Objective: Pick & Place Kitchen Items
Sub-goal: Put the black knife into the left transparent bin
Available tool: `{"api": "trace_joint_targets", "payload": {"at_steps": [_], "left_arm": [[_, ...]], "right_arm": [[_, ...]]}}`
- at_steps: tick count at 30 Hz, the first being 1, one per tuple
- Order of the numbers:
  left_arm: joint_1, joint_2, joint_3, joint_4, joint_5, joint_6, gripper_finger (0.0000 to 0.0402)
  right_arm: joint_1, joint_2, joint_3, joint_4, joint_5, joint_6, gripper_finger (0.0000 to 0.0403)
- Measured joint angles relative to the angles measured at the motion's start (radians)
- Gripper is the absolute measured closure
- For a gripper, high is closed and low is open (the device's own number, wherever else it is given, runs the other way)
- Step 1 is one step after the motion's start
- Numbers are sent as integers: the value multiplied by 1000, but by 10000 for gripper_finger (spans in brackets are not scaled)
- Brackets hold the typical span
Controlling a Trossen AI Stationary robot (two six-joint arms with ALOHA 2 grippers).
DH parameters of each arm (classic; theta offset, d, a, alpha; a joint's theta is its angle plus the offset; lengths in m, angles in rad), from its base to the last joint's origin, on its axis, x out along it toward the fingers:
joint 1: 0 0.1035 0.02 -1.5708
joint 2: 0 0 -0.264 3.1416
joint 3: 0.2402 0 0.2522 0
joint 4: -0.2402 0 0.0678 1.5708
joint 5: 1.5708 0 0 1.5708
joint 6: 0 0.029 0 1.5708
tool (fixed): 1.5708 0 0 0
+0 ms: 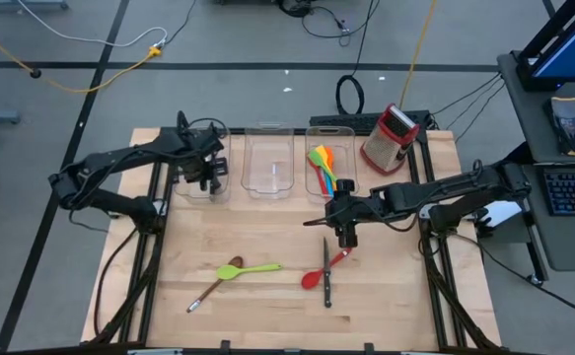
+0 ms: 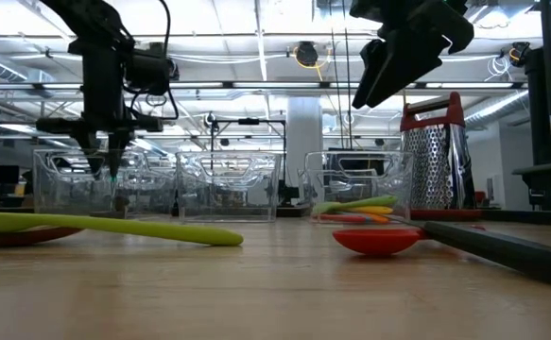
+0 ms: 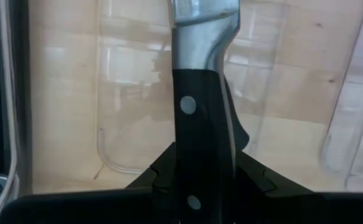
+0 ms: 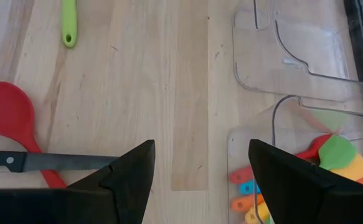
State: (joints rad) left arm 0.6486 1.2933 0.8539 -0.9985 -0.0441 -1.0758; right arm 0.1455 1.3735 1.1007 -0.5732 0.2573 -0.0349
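Note:
My left gripper [image 1: 208, 173] points down over the clear left bin [image 1: 223, 193] and is shut on a knife [image 3: 203, 106] with a black riveted handle and a steel blade. The clear middle bin [image 1: 267, 163] shows nothing inside. The right bin [image 1: 328, 158] holds several coloured spatulas and spoons [image 4: 321, 158]. On the table lie a green spoon [image 1: 251, 268], a brown-handled spoon [image 1: 210, 288], a red spoon [image 1: 315, 278] and a second black-handled knife [image 1: 326, 284]. My right gripper [image 1: 346, 235] hangs open above the red spoon and that knife, touching nothing. My left gripper pinches the knife's black handle [image 3: 200, 158] between its two fingers [image 3: 159, 177], coming from above and pointing down across the knife. The knife runs out roughly level from the fingers, blade end away, over the left bin's floor [image 3: 125, 93]. The blade's tip lies outside the frame.
A red-and-steel box grater [image 1: 391, 138] stands at the far right beside the right bin. The three bins stand in a row along the far edge. Bare wood [image 1: 267, 227] stretches between the bins and the loose utensils near the front.

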Motion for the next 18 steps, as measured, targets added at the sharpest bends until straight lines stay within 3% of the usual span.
{"api": "trace_joint_targets", "payload": {"at_steps": [18], "left_arm": [[32,126,0,6,17,-2,318]], "right_arm": [[0,0,0,0,1,-3,151]]}}
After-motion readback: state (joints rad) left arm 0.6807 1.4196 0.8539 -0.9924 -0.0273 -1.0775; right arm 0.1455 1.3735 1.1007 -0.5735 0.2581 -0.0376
